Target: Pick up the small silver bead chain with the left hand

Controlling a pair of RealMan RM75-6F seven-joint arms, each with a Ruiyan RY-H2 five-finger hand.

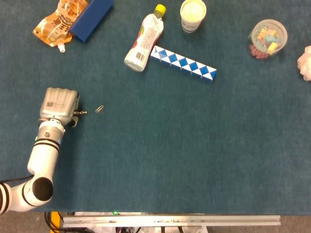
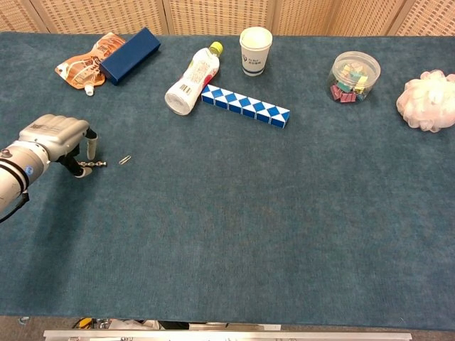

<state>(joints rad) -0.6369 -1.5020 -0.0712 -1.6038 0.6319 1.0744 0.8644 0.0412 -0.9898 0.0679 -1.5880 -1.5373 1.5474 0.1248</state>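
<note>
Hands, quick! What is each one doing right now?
Left hand: fingers curled down at the chain on the table; whether it really grips it cannot be told.
Right hand: not in view.
</note>
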